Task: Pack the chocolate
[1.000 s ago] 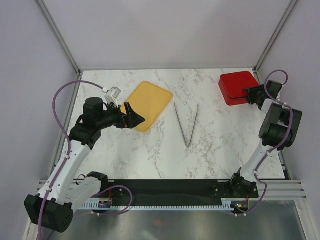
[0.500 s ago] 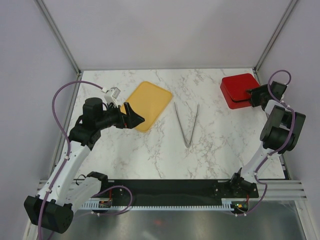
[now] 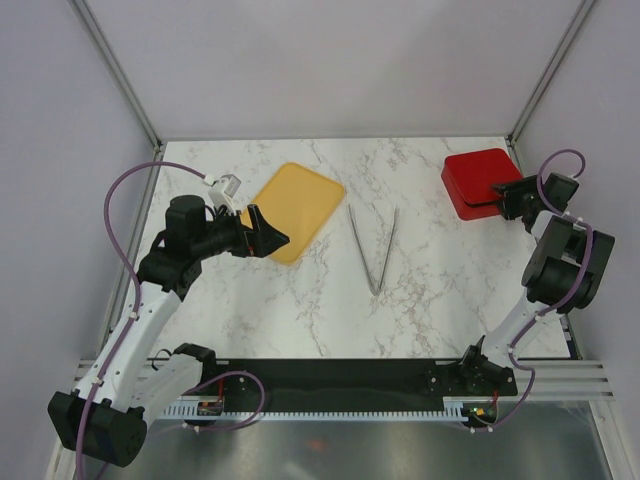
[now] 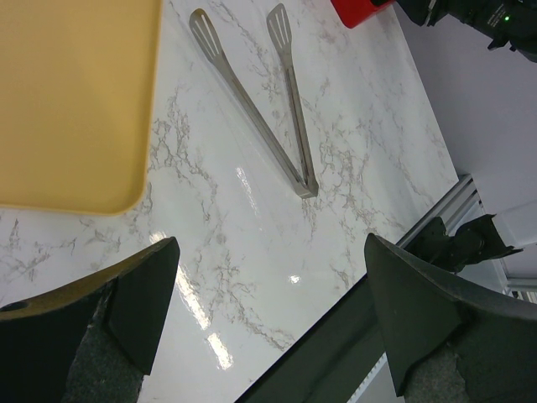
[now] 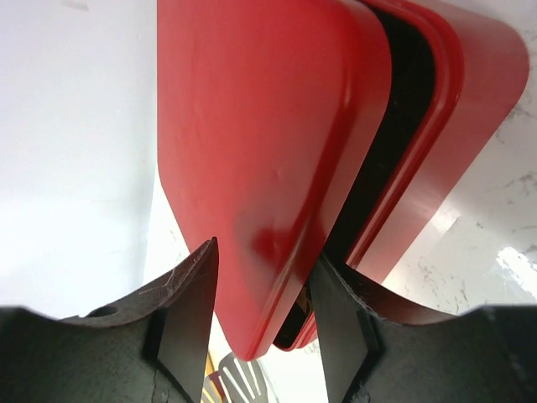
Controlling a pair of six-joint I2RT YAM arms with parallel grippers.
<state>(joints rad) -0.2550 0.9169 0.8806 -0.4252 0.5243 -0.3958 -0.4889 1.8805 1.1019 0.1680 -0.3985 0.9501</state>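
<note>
Right claw [image 5: 264, 281] pinches the red lid [image 5: 268, 151], tilted up off its box [image 5: 470, 101]. Left claw [image 4: 270, 248] gapes wide; tongs [image 4: 277, 126] ahead of it, yellow tray [image 4: 75, 101] beside.

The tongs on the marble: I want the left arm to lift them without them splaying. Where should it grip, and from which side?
Take the tongs close to their joined end, coming straight down with the jaws across both arms. They lie flat, and the arms spread wide toward the tips, so probably only near the joint can the open left gripper span them.
</note>
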